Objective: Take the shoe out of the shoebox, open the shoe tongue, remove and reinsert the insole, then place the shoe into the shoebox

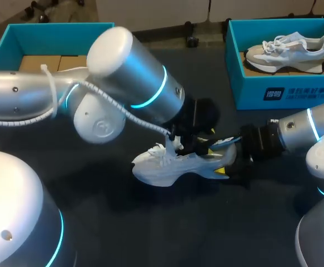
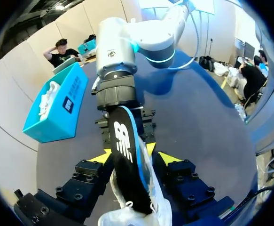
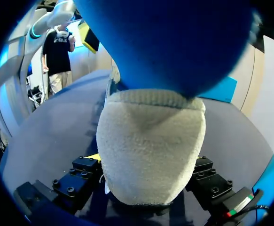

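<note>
White mesh sneaker (image 1: 162, 169) lay on dark desk (image 1: 150, 233), heel clenched in right jaws; left jaws' hold could not be told. Black blue-edged insole (image 2: 127, 150), half out, might buckle if pushed crooked.

This is a robotics lab or test room. A left arm (image 1: 123, 72) and a right arm (image 1: 300, 130), both silver with glowing blue rings, work over a dark table (image 1: 150, 233) carrying a left shoebox (image 1: 6, 41) and a right shoebox (image 1: 284, 92), both teal.
</note>
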Robot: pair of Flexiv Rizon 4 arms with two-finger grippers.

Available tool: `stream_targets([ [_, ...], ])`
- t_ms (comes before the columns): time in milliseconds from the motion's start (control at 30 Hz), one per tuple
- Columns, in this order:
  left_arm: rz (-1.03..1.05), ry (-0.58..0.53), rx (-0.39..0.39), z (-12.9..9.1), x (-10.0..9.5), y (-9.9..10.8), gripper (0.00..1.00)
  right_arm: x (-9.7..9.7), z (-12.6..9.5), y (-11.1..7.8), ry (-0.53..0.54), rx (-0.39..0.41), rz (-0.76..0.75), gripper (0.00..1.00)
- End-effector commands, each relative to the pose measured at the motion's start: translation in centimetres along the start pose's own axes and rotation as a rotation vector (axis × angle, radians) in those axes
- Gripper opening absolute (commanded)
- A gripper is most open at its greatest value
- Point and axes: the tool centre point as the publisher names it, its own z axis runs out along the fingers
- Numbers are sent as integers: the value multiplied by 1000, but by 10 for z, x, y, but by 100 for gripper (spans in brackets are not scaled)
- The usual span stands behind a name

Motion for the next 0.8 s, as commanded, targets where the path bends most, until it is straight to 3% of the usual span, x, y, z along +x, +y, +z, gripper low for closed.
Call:
stream_targets([
  [33, -1, -68, -6, 3, 7, 2, 60, 1, 0, 0, -2, 3, 0, 0],
  [300, 2, -130, -22, 11, 7, 5, 62, 1, 0, 0, -2, 3, 0, 0],
  [400, -3, -151, -27, 13, 6, 6, 73, 1, 0, 0, -2, 3, 0, 0],
  [467, -3, -165, -28, 14, 5, 4, 87, 1, 0, 0, -2, 3, 0, 0],
  [800, -32, -221, -21, 23, -1, 2, 76, 1, 0, 0, -2, 3, 0, 0],
])
